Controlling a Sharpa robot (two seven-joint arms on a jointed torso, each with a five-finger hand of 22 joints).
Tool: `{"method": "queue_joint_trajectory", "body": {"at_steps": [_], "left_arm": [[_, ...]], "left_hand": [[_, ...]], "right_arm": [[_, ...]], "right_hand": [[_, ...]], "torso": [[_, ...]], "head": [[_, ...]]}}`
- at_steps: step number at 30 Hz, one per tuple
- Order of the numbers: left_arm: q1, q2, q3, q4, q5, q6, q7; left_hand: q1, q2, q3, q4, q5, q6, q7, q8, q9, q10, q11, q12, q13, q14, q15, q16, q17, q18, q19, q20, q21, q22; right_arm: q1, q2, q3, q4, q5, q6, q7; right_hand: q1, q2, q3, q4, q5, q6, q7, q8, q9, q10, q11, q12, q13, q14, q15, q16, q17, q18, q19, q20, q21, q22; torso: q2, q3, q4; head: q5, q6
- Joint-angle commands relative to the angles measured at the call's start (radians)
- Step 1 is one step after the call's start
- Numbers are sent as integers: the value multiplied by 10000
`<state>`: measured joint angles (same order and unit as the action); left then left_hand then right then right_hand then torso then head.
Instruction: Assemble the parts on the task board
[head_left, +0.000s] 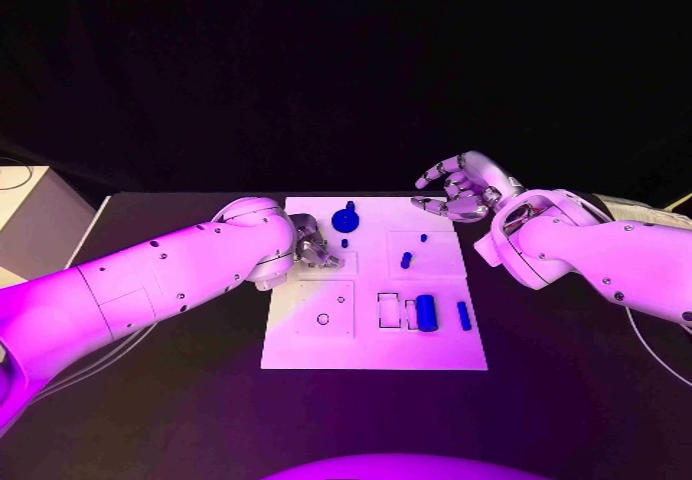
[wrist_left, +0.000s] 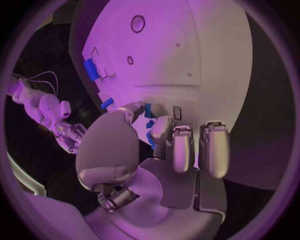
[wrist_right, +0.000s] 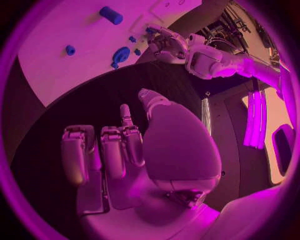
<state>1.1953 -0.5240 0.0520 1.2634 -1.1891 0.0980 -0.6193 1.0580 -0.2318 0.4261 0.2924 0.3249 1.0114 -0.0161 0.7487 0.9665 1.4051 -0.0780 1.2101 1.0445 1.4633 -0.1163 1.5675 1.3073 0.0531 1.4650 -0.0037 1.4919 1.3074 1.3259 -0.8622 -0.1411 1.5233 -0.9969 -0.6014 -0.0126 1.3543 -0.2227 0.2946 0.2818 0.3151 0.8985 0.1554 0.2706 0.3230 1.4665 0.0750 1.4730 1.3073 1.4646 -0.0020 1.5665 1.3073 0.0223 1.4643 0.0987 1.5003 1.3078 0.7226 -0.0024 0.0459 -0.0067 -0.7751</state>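
The white task board (head_left: 372, 345) lies in the middle of the black surface (head_left: 173, 400), its long axis running near to far. Several blue parts are spread over it so each can be reached alone. A blue cylinder (head_left: 426, 313) lies on its side at the near right, long axis near to far, just right of a rectangular outline slot (head_left: 388, 310). A slimmer blue bar (head_left: 463, 316) lies parallel to it, further right and apart. A round blue disc with a stem (head_left: 346, 217) sits at the far end of the board. A short blue peg (head_left: 407, 260) lies in the right middle, also pointing roughly near to far, with a smaller blue piece (head_left: 423, 238) just beyond it. A tiny blue part (head_left: 343, 243) lies near the disc.

The left robot hand (head_left: 315, 250) hangs low over the board's far left part, fingers curled downward close beside that tiny part. In the left wrist view its fingers (wrist_left: 181, 150) point down at the board with blue showing between them, but whether they pinch anything cannot be told. It is probably placed there to pick or seat that small piece.

The right robot hand (head_left: 462, 190) hovers off the board's far right corner, fingers loosely curled and parted, holding nothing, seemingly kept clear while the left works.
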Motion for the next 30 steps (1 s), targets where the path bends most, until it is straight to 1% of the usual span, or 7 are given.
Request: {"method": "queue_joint_trajectory", "body": {"at_steps": [1,15,18,20,23,26,30], "left_arm": [[-10,3,-2,17,80,-134,33],[-11,-39,20,57,309,-165,75],[-11,-46,23,66,376,-167,94],[-11,-51,24,72,410,-167,106],[-11,-61,26,84,455,-166,119],[-11,-80,28,95,478,-184,127],[-11,-112,31,113,472,-231,130]], "left_hand": [[52,45,-86,-3,-79,-16,30,-55,12,-1,35,-49,1,1075,-38,33,2635,-154,197,-36,9,895],[-212,94,-576,2,-465,-23,41,-94,11,-9,49,-45,20,1075,-23,33,2635,-157,206,-18,12,919],[-226,140,-938,7,-798,-30,45,-114,13,-23,53,-55,14,1075,-19,33,2635,-154,200,-12,5,913],[-184,257,-1331,10,-1158,-29,43,-132,11,-33,52,-63,9,1075,-17,33,2635,-154,199,-8,1,916],[6,581,-2228,19,-1660,-29,27,-169,5,-42,69,-66,14,1075,-20,33,2635,-153,198,-1,-5,922],[169,839,-2902,28,-1950,-31,46,-193,2,-52,59,-73,11,1075,-13,33,2635,-153,198,2,-8,931],[268,1014,-3275,28,-2173,-29,49,-199,5,-57,61,-75,10,1075,-9,33,2635,-151,196,4,-13,931]], "right_arm": [[-1,-5,3,12,-37,3,116],[-1,-11,3,0,-37,11,111],[-1,-10,3,-4,-37,12,110],[-2,-10,3,-6,-37,13,110],[-2,-7,3,-12,-37,14,111],[-3,-5,2,-16,-37,13,111],[-3,-4,2,-20,-37,13,112]], "right_hand": [[-94,-27,31,26,-40,-75,11,-57,0,134,-18,42,1823,1062,-6,43,2635,-25,766,-13,-27,2029],[-103,-21,31,29,-39,-78,11,-60,0,135,-18,43,1824,1062,-6,43,2635,-24,765,-13,-30,2026],[-103,-21,31,29,-39,-78,11,-60,0,135,-18,43,1824,1062,-6,43,2635,-24,765,-13,-30,2026],[-103,-21,31,29,-39,-78,11,-60,0,135,-18,43,1824,1062,-6,43,2635,-24,765,-13,-30,2026],[-103,-21,31,29,-39,-78,11,-60,0,135,-18,43,1824,1062,-6,43,2635,-24,765,-13,-30,2026],[-111,-15,31,29,-32,-81,11,-62,0,134,-19,42,1823,1062,-5,43,2635,-24,766,-12,-28,2028],[-111,-15,31,29,-32,-81,11,-62,0,134,-19,42,1823,1062,-5,43,2635,-24,766,-12,-28,2028]], "torso": [[5,-3,0],[-1,4,4],[1,5,3],[-1,4,3],[-4,6,4],[-5,7,3],[0,5,1]], "head": [[-3,1],[-3,-6],[-5,-2],[-1,2],[1,7],[7,15],[0,21]]}}
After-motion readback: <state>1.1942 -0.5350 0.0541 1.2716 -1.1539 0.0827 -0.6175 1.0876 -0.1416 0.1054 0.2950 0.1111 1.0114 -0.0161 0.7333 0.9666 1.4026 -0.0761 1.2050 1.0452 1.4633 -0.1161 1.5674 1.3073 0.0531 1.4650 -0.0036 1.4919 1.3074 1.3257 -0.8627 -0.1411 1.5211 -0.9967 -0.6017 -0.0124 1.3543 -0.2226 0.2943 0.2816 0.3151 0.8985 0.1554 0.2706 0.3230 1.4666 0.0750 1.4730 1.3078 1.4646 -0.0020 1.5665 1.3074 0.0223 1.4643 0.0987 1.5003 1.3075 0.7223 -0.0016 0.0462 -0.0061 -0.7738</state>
